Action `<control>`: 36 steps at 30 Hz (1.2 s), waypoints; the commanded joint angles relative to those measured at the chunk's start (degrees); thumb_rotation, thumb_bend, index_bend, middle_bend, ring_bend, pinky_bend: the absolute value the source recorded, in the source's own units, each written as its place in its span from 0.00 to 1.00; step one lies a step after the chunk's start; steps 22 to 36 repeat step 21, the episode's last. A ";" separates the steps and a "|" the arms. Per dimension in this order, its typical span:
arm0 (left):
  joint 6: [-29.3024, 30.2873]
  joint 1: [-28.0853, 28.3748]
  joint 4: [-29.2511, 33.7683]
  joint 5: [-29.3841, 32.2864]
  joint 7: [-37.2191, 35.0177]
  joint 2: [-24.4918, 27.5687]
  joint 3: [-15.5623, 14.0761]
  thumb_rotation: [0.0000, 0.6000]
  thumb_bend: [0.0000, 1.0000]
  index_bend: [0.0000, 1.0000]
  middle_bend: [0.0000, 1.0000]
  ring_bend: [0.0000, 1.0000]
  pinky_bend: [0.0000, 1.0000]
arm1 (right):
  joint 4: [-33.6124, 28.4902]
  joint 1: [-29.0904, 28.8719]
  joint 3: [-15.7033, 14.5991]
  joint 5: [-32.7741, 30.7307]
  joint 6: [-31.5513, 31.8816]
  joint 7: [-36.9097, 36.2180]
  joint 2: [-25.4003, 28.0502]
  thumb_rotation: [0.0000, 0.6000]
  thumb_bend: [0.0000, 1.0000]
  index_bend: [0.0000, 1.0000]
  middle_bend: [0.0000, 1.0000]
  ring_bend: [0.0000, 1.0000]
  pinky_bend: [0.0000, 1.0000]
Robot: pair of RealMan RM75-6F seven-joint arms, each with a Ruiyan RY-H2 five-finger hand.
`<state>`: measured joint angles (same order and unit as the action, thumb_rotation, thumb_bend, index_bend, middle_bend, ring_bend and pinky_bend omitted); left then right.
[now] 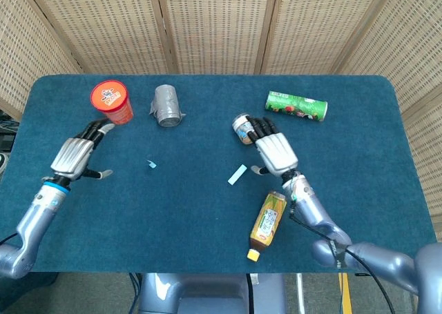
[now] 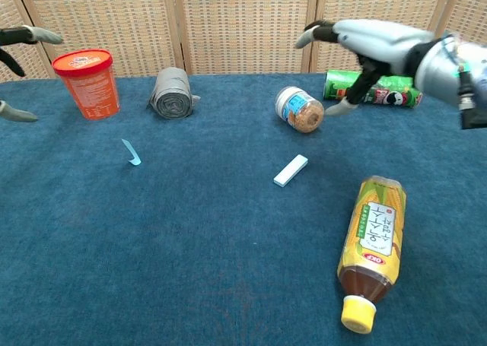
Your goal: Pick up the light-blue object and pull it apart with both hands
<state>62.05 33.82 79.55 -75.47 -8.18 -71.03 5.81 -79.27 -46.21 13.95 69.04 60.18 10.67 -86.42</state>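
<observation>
**Light-blue object in two pieces on the cloth; both hands empty**

The light-blue object lies separated on the table. The larger piece (image 1: 237, 174), a flat pale-blue bar, rests at mid-table, just in front of the small jar (image 1: 242, 128) and well apart from the second part. The smaller piece (image 1: 152, 165), a thin curved light-blue sliver, lies to the left, in front of the grey roll (image 1: 166, 105). In the chest view the bar (image 2: 290, 169) lies at an angle and the sliver (image 2: 132, 151) shows a hooked end.

The left hand (image 1: 74, 155) is raised near the table's left edge beside the orange cup (image 1: 112, 101), fingers spread, holding nothing. The right hand (image 1: 274, 150) hovers just right of the jar, fingers extended and apart, also holding nothing.

The surface is a table (image 1: 359, 162) covered in dark teal cloth. A yellow-labelled bottle (image 1: 266, 225) lies on its side near the front edge, cap toward the robot. A green can (image 1: 296, 105) lies on its side toward the back right. Woven wicker screen panels (image 1: 214, 24) stand behind the table.
</observation>
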 commanded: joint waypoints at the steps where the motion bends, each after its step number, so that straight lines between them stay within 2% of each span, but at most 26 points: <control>1: 7.23 -6.00 2.40 -0.35 -1.13 2.79 -0.97 1.00 0.00 0.00 0.00 0.00 0.19 | -2.60 7.52 -2.57 5.20 8.71 -5.20 6.61 1.00 0.13 0.12 0.00 0.00 0.00; 5: 12.84 -10.89 2.61 -0.62 -2.84 3.17 -1.76 1.00 0.00 0.00 0.00 0.00 0.15 | 0.45 13.38 -5.15 7.94 13.86 -11.87 9.66 1.00 0.12 0.12 0.00 0.00 0.00; 9: 17.42 -15.34 3.91 0.18 -3.43 3.06 -2.20 1.00 0.00 0.00 0.00 0.00 0.06 | 4.05 18.26 -7.64 8.67 16.78 -15.02 10.74 1.00 0.02 0.12 0.00 0.00 0.00; 12: 20.73 -17.99 4.45 -0.34 -3.68 2.36 -2.54 1.00 0.00 0.00 0.00 0.00 0.00 | 2.89 21.39 -9.01 9.49 19.29 -16.03 11.85 1.00 0.00 0.10 0.00 0.00 0.00; 15: 23.53 -20.88 5.93 -0.97 -3.51 2.19 -3.60 1.00 0.00 0.00 0.00 0.00 0.00 | -0.12 25.62 -10.68 11.69 24.68 -17.33 12.83 1.00 0.00 0.07 0.00 0.00 0.00; 18: 25.00 -22.68 7.86 -1.92 -0.29 2.79 -4.71 1.00 0.00 0.00 0.00 0.00 0.00 | -3.14 28.95 -12.45 14.05 28.52 -16.65 13.66 1.00 0.00 0.05 0.00 0.00 0.00; 21: 26.50 -23.73 9.07 -2.74 2.75 3.24 -4.88 1.00 0.00 0.00 0.00 0.00 0.00 | -4.87 30.94 -13.19 15.18 30.51 -15.00 14.16 1.00 0.00 0.05 0.00 0.00 0.00; 36: 26.50 -23.73 9.07 -2.74 2.75 3.24 -4.88 1.00 0.00 0.00 0.00 0.00 0.00 | -4.87 30.94 -13.19 15.18 30.51 -15.00 14.16 1.00 0.00 0.05 0.00 0.00 0.00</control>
